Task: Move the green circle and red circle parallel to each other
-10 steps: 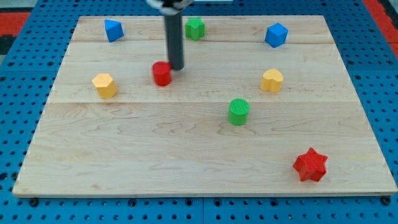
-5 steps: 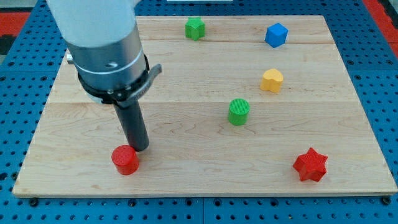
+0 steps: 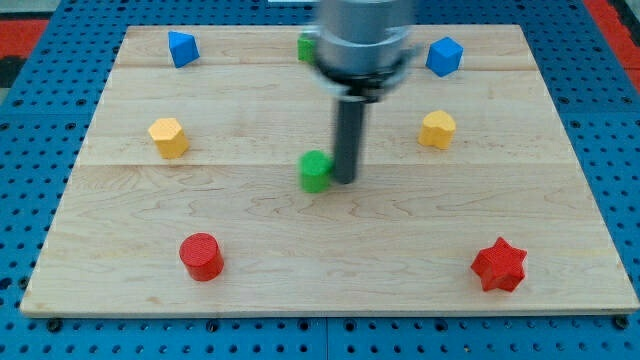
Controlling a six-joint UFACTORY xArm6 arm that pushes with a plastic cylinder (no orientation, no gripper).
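The green circle (image 3: 316, 171) stands near the middle of the board. My tip (image 3: 345, 181) is right beside it on the view's right, touching or almost touching it. The red circle (image 3: 202, 256) stands toward the view's bottom left, well apart from my tip. The arm's body comes down from the view's top and hides part of a green block (image 3: 304, 46) there.
A blue block (image 3: 181, 48) is at the top left, a blue cube (image 3: 444, 56) at the top right. A yellow block (image 3: 168, 137) is at the left, another yellow block (image 3: 437, 129) at the right. A red star (image 3: 499, 265) is at the bottom right.
The red circle went from upper middle to the bottom left. My tip then crossed to the green circle, which has shifted left from its earlier place.
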